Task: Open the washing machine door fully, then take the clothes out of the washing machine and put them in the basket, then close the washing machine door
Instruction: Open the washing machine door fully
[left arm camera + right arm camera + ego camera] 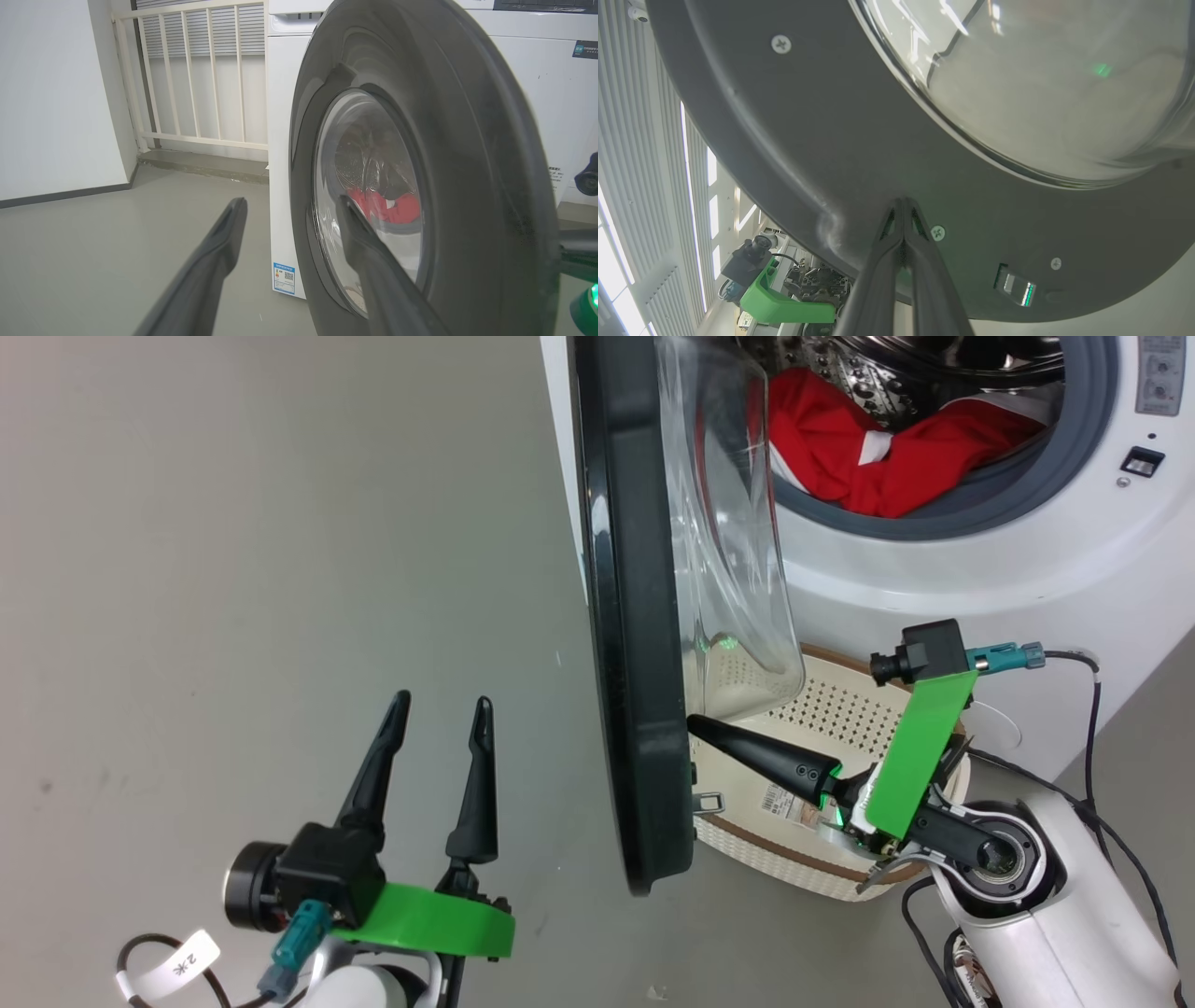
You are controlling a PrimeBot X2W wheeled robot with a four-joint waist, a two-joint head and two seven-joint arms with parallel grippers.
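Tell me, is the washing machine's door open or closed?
Open. The washing machine door is swung away from the washing machine, and the red clothes show uncovered inside it.

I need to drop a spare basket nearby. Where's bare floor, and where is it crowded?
Bare floor lies on the outer side of the washing machine door, around the open left gripper. Crowded: between door and washing machine, the basket and shut right gripper sit in the gap.
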